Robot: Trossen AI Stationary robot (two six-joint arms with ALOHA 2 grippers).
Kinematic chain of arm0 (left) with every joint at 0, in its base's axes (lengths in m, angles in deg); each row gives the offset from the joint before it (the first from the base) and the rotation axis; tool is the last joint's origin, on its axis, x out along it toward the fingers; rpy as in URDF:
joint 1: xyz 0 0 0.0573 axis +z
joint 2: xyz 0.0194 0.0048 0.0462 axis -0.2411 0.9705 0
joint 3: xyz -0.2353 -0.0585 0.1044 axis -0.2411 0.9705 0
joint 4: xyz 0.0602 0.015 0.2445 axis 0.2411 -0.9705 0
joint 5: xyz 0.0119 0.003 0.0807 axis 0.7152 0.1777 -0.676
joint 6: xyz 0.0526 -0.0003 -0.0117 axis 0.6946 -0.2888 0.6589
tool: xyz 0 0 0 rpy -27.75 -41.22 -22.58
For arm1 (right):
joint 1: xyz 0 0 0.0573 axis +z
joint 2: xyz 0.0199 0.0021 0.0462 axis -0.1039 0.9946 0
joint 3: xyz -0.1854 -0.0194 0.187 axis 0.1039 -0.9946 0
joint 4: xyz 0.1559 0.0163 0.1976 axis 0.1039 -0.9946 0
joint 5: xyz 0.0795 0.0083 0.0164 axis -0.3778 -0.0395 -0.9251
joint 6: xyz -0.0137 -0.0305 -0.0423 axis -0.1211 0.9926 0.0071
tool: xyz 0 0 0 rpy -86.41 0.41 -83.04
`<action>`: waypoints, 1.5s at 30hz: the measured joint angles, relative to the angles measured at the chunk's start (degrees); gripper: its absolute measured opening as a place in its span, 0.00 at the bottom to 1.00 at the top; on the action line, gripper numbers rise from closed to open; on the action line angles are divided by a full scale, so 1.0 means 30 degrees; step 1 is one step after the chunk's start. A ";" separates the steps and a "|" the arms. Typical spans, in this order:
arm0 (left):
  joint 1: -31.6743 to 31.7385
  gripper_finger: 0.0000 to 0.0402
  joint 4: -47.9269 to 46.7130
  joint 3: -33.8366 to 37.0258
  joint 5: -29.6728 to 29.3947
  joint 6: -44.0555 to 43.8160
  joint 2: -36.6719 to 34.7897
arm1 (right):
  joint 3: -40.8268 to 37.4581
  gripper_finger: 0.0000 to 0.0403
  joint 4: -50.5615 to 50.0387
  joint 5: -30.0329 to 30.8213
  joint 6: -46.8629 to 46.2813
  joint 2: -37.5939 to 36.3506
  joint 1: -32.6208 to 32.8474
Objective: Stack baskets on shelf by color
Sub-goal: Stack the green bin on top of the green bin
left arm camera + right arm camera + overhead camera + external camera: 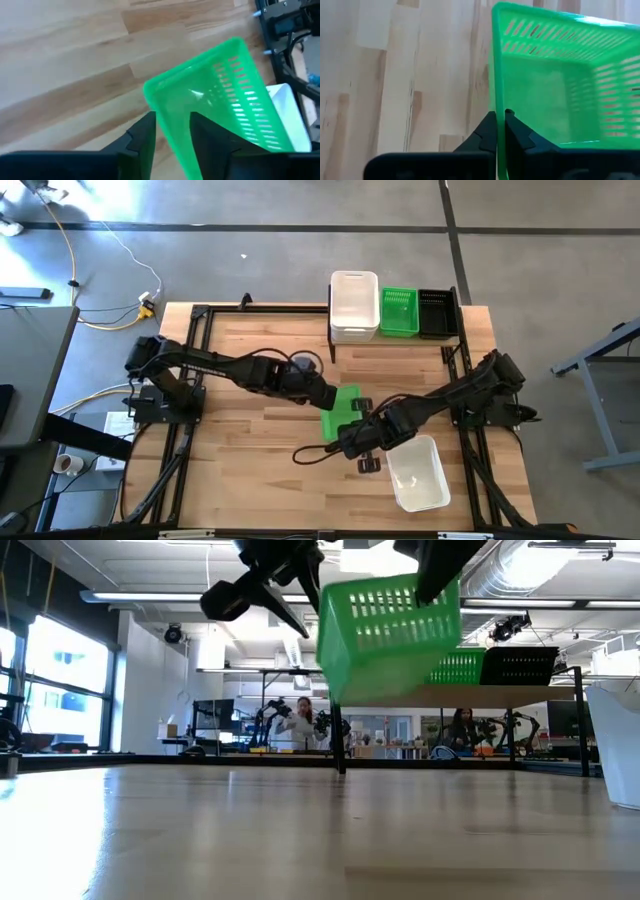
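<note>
Bright green slotted basket (390,635) airborne, tilted, right end effector (500,131) pinching rim

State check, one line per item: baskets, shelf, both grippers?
Green basket: lifted off the table, tilted, between both grippers.
Right gripper: shut on the green basket's wall.
Left gripper: fingers apart astride the green basket's wall.
White basket: on the table, upright, empty.
Shelf: holds a white basket, a green one and black, side by side.
</note>
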 joint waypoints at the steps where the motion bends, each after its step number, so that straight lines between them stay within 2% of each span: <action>1: 0.0185 0.29 -0.0035 0.0000 0.0119 0.0448 0.0000 | 0.0000 0.00 -0.0155 -0.0025 -0.0273 -0.0006 0.0000; 9: 0.1867 0.34 -0.0119 -0.0007 0.1450 0.4734 -0.0419 | 0.0000 0.00 -0.1866 0.0148 -0.2476 -0.0363 -0.0099; 20: 0.3943 0.30 -0.0088 -0.0007 0.1472 1.1029 -0.2058 | 0.0000 0.00 -0.2620 0.0363 -0.5578 -0.1529 -0.1243; 28: 0.5591 0.30 0.0024 -0.0007 0.1468 1.5695 -0.3456 | -0.0007 0.00 -0.4772 0.0217 -0.8171 -0.1734 -0.1639; 34: 0.6987 0.30 -0.0098 -0.0007 0.1458 1.8634 -0.4498 | -0.0007 0.00 -0.6084 -0.0351 -0.9684 -0.2871 -0.1639; 41: 0.8129 0.30 -0.0504 -0.0007 0.1443 2.0725 -0.5304 | -0.0007 0.00 -0.6402 -0.0538 -0.9999 -0.4893 -0.1574; 45: 0.8519 0.30 -0.1048 -0.0007 0.1411 2.0846 -0.5268 | -0.0007 0.00 -0.7122 -0.0562 -1.0185 -0.6105 -0.1566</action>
